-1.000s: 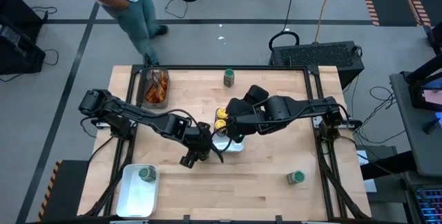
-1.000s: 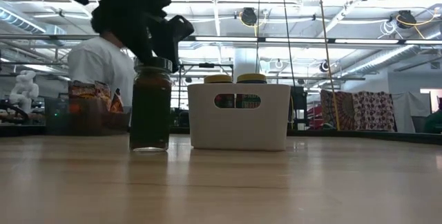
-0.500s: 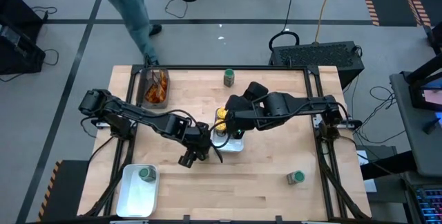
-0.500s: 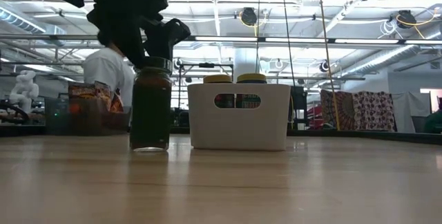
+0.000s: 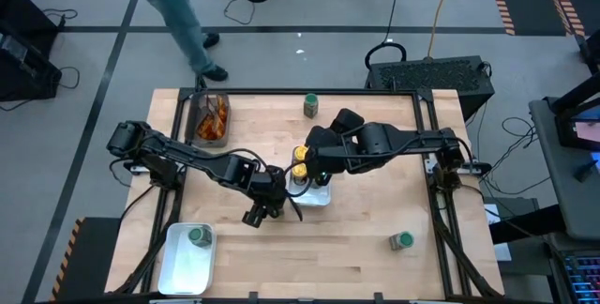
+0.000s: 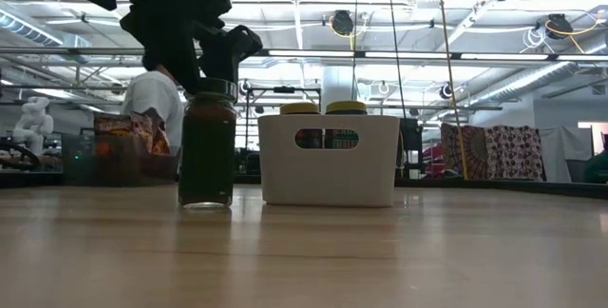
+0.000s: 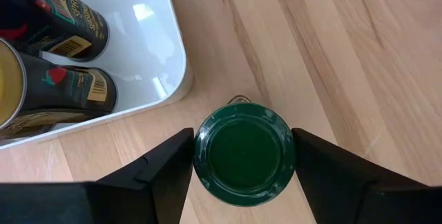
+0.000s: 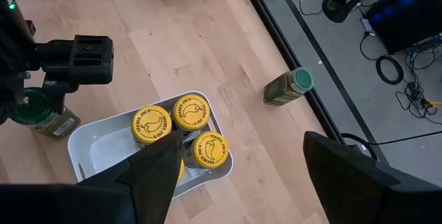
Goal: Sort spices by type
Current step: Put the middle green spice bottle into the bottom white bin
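A green-lidded spice jar point(image 7: 243, 153) stands upright on the table point(image 6: 207, 146), just beside the white tray point(image 7: 176, 65). My left gripper point(image 7: 243, 148) is above it, near the table's middle point(image 5: 265, 208), and is part open around its lid. The white tray point(image 5: 319, 196) holds yellow-lidded jars point(image 8: 173, 117); three lids show fully and another is partly hidden behind a finger. My right gripper point(image 8: 243, 141) hangs open over that tray point(image 5: 314, 171) and touches nothing. My left gripper has the green-lidded jar's lid point(image 7: 200, 151) between the two fingers, one on each side. The fingers point(image 7: 166, 165) come from above, pointing down. The jar is upright, with its base on the table next to the white tray.
A green-lidded jar point(image 5: 310, 105) lies near the far edge, and another point(image 5: 401, 240) near the right front. A third point(image 5: 198, 236) sits in a second white tray point(image 5: 183, 266) at the near left corner. A dark bin point(image 5: 199, 116) at the far left holds orange packets. A person point(image 5: 178, 4) walks beyond the far edge.
My right gripper has drifted a little toward the table's far edge, above the tray of yellow-lidded jars. My left gripper and the green-lidded jar have kept still. The person beyond the table has walked on.
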### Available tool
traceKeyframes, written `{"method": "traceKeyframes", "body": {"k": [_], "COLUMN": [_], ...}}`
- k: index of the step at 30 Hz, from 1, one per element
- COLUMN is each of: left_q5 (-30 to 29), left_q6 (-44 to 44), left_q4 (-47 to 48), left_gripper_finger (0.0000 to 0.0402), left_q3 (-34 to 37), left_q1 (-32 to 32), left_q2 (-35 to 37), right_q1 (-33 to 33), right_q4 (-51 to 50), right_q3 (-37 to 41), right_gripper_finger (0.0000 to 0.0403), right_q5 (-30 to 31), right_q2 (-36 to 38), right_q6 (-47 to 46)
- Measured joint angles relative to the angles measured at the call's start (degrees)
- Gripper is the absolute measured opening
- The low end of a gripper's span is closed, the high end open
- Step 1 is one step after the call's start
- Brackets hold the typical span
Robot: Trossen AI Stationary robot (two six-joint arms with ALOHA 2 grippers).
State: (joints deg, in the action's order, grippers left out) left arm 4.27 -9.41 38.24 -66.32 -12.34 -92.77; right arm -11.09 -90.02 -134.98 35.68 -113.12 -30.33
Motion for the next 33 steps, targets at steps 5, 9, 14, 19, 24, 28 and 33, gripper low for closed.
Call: {"method": "traceKeyframes", "body": {"k": [5, 9, 14, 19, 24, 28, 33], "left_q5": [0.02, 0.02, 1.02, 1.93, 1.16, 0.85, 2.09], "left_q6": [-0.03, -0.07, -0.07, -0.06, -0.11, 0.49, 7.08], "left_q4": [-0.02, 0.00, -0.23, 0.20, 4.70, 9.38, 15.20], "left_gripper_finger": [0.0242, 0.0241, 0.0211, 0.0211, 0.0211, 0.0211, 0.0211], "left_q3": [0.13, 0.13, -0.02, -0.04, 0.11, -0.44, -0.48], "left_q1": [0.00, 0.00, 0.46, 1.11, 1.39, 1.97, 1.70], "left_q2": [0.00, -0.02, -0.93, -0.69, 2.11, 6.85, 14.93], "right_q1": [0.15, 0.19, 0.23, 0.23, 0.25, 0.75, 1.75], "right_q4": [0.00, 0.00, 0.00, 0.00, 0.00, 0.00, 0.02], "right_q3": [0.00, 0.00, 0.00, 0.00, 0.00, 0.00, 0.00], "right_gripper_finger": [0.0281, 0.0281, 0.0281, 0.0281, 0.0281, 0.0281, 0.0281], "right_q5": [0.02, 0.02, 0.02, 0.02, 0.04, 0.05, 0.08], "right_q2": [0.00, 0.00, 0.00, 0.00, 0.00, 0.00, 0.00], "right_q6": [0.11, 0.17, 0.17, 0.19, 1.03, 1.34, 2.58]}}
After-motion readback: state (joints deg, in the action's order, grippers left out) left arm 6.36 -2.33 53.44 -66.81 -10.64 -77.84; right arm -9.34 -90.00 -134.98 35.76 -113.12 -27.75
